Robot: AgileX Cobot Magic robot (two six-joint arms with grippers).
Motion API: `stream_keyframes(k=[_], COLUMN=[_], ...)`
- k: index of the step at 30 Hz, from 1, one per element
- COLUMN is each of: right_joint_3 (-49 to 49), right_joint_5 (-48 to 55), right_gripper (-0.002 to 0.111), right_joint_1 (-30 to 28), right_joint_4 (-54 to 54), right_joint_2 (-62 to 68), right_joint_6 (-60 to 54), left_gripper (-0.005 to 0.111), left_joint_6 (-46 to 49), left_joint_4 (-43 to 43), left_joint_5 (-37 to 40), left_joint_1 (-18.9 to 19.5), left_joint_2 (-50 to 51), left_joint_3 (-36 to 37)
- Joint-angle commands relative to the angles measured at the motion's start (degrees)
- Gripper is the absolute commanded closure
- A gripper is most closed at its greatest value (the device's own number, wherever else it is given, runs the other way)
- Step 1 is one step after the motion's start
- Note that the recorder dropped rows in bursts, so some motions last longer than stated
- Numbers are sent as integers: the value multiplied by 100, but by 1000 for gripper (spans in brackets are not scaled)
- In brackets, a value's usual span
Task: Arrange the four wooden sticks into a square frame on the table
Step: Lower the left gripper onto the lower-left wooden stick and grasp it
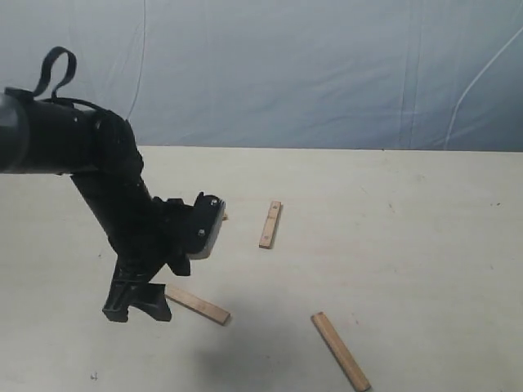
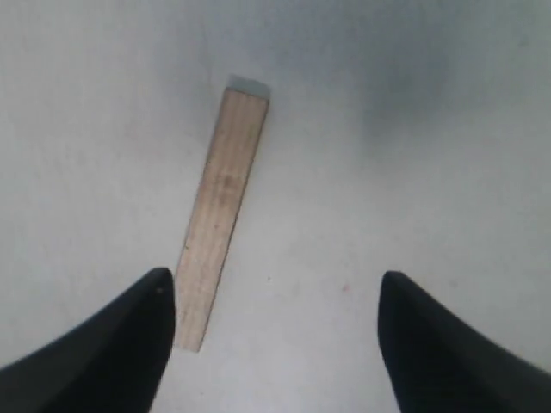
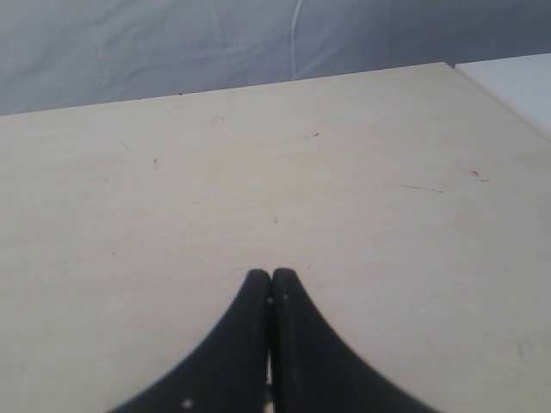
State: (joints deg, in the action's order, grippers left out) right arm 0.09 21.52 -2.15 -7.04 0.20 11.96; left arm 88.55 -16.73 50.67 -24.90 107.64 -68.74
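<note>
Three tan wooden sticks show on the table in the exterior view: one upright-lying stick near the middle, one slanted stick at the front left, one slanted stick at the front. A fourth is mostly hidden behind the left arm; only a small tan bit peeks out beside it. My left gripper is open, low over the table, right beside the front-left stick's end. In the left wrist view that stick lies next to one fingertip, nothing between the fingers. My right gripper is shut and empty over bare table.
A grey-blue cloth backdrop hangs behind the table's far edge. In the right wrist view a white surface adjoins the table's corner.
</note>
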Motion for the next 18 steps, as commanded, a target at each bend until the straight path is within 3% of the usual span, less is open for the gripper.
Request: stream_keyframes(k=[1,7,9,12,14,18], right_joint_3=[-9,-9,-9,-9,-9,-9], right_joint_5=[-78,-64,-64,-64,-64,-64], right_gripper=[109,109,109,109,109,109], right_joint_1=[-8,-8,-8,-8,-8,-8], right_joint_4=[-15,-17,-17,-17,-17,-17], right_joint_2=[-20,-20,-20,-20,-20,-20], right_joint_6=[-16,-16,-16,-16,-16,-16], left_gripper=[42,43,56,91,107,106], left_joint_6=[172,197,183,183,73,-327], left_joint_4=[-104,203,237,237,191,30], left_joint_5=[-616,-1236,-1290,-1292,-1292,-1265], left_joint_1=[-151,-402,-411,-411,-411,-411], left_joint_2=[409,851,902,930,930,917], left_joint_3=[-29,-29,-29,-29,-29,-29])
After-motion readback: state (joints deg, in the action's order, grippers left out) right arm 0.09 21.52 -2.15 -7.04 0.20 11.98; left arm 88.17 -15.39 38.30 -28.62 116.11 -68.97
